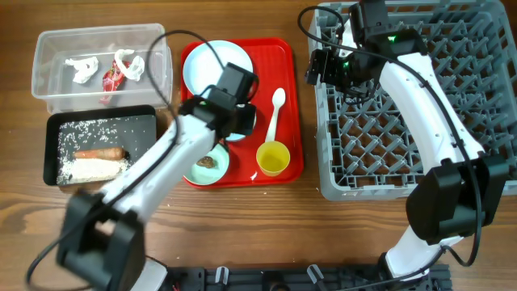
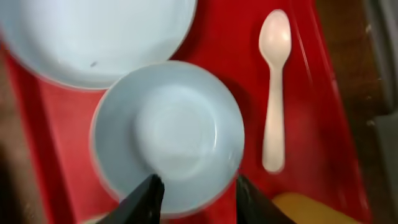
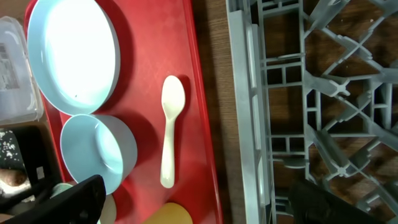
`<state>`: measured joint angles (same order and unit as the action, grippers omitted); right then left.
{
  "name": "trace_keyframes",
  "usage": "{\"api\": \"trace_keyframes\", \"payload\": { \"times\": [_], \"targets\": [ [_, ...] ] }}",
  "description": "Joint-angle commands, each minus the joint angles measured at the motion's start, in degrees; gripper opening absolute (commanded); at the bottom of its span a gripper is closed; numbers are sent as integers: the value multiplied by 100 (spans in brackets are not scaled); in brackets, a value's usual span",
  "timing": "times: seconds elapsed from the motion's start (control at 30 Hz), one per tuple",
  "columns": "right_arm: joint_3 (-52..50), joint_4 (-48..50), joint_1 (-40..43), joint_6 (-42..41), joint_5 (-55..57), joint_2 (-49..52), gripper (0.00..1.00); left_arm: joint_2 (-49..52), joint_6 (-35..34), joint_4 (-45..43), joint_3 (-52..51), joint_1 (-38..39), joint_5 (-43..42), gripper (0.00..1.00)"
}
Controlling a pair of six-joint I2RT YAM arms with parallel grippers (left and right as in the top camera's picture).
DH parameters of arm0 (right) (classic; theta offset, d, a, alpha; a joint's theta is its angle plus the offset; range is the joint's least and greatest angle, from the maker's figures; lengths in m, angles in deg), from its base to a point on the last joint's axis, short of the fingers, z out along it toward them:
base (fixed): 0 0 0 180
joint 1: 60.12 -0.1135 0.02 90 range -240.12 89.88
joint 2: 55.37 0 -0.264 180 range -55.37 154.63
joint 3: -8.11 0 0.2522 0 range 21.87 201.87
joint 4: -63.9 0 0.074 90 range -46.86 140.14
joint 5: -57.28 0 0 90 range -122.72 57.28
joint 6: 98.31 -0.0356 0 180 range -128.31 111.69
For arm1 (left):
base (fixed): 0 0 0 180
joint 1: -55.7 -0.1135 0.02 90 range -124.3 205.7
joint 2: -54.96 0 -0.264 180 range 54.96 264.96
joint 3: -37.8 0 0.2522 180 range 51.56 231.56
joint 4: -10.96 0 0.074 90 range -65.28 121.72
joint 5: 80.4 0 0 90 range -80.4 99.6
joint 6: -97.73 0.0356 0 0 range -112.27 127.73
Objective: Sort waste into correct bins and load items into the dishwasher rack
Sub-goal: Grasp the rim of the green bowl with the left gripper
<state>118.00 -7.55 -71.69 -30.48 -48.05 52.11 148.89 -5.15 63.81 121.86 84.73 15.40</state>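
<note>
**Left pincer parts over blue bowl; right pincer gapes at rack's edge**

The grey dishwasher rack spreads beneath and to the right of the right pincer. That pincer hovers over the rack's left edge with jaws wide apart and nothing between them. The red tray lies directly under the left pincer, whose jaws stand parted above one rim of the pale blue bowl. The bowl rests on the tray, and neither finger visibly clamps it.

Left of that pincer sit the clear tub, on the far side, and the black tray, nearer the robot. The pale blue plate lies just beyond the left pincer. The mint green bowl is on its near side, and the yellow cup to its near right. The white spoon lies between the two pincers.

Crumpled wrappers sit in the tub. A carrot-like piece and white grains are in the black tray, and brown lumps in the mint green bowl.
</note>
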Motion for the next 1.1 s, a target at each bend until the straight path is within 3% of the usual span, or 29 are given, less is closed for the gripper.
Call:
{"api": "trace_keyframes", "payload": {
  "times": [0.0,0.2,0.7,0.83,1.0,1.07],
  "targets": [
    [-4,9,-20,122,79,52,96,-442,-1021,791,127,4,44,37],
    [-4,24,-20,120,79,52,97,-203,-1207,1250,-332,160,-199,36],
    [-4,0,-20,120,76,52,97,-15,-1202,-254,-1818,337,-275,33],
    [-4,-2,-20,120,76,52,97,-11,-1202,-518,-1982,337,-275,24],
    [-4,-2,-20,122,79,52,97,-7,-1202,-531,-1996,337,-275,4],
    [-4,-2,-20,122,79,52,97,-7,-1204,-525,-1996,339,-291,4]
  ]
}}
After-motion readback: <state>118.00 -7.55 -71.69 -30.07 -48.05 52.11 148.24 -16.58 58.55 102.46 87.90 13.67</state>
